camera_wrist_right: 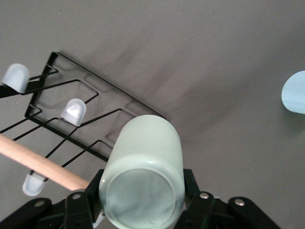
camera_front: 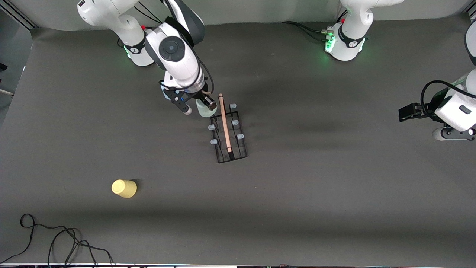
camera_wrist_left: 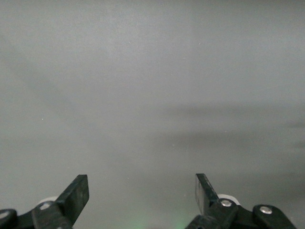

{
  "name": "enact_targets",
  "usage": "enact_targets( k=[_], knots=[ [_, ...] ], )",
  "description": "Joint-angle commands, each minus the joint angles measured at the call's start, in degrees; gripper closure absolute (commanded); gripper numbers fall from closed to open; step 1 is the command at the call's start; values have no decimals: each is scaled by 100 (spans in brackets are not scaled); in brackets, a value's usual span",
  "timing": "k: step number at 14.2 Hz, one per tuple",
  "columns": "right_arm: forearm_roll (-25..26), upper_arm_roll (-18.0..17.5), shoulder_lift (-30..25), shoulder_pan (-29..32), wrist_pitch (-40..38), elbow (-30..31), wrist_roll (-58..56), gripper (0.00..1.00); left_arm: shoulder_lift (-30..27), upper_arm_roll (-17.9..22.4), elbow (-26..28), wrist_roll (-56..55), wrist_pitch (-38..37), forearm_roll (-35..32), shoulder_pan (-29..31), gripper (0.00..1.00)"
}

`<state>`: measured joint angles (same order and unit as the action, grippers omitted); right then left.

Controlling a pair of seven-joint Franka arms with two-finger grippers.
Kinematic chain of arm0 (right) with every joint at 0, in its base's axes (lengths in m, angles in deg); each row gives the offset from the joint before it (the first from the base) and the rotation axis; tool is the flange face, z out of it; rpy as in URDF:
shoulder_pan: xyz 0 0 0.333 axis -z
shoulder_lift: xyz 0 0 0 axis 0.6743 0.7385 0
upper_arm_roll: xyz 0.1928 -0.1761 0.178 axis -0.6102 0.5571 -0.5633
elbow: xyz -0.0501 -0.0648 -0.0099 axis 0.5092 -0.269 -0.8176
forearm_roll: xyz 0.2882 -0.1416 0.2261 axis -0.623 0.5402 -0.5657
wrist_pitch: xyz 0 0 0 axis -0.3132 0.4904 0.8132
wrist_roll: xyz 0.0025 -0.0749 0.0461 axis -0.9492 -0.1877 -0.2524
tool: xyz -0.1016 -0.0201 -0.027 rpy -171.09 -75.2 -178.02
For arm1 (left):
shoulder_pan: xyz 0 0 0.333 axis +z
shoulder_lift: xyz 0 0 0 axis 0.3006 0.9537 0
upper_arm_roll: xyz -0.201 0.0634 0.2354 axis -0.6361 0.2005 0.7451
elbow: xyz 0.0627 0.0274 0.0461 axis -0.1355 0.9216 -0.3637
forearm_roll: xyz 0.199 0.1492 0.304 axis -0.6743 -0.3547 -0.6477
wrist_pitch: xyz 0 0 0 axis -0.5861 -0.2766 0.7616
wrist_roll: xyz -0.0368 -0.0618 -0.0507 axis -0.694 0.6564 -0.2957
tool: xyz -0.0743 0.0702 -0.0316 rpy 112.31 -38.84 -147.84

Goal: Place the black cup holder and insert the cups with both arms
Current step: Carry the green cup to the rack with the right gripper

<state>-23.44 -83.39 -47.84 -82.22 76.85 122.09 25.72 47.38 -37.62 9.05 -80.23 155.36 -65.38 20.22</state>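
The black cup holder (camera_front: 228, 134) stands mid-table, its wooden rod handle (camera_front: 225, 123) running along the top between grey-tipped pegs. My right gripper (camera_front: 199, 107) hangs over the end of the rack farthest from the front camera, shut on a pale green cup (camera_front: 203, 108). In the right wrist view the green cup (camera_wrist_right: 145, 162) lies between the fingers, base toward the camera, just above the rack's wire frame (camera_wrist_right: 71, 95). A yellow cup (camera_front: 124, 188) sits upside down nearer the front camera. A light blue cup (camera_wrist_right: 294, 93) shows at that view's edge. My left gripper (camera_wrist_left: 142, 191) is open and empty.
The left arm (camera_front: 453, 108) waits at its own end of the table, away from the rack. A loose black cable (camera_front: 55, 238) curls at the table's front corner toward the right arm's end. Grey cloth covers the table (camera_front: 334, 186).
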Motion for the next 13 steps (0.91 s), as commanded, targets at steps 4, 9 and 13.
enact_targets(
  k=[4,9,13],
  knots=[
    [-60,92,460,-263,538,25,176,60,-62,-8,23,109,-9,61,35,1],
    [-51,171,303,-201,66,-315,150,0,-62,-8,14,109,-9,61,35,1],
    [28,618,328,-192,-1998,-1905,-173,0,-62,-8,14,109,-9,61,35,1]
  ],
)
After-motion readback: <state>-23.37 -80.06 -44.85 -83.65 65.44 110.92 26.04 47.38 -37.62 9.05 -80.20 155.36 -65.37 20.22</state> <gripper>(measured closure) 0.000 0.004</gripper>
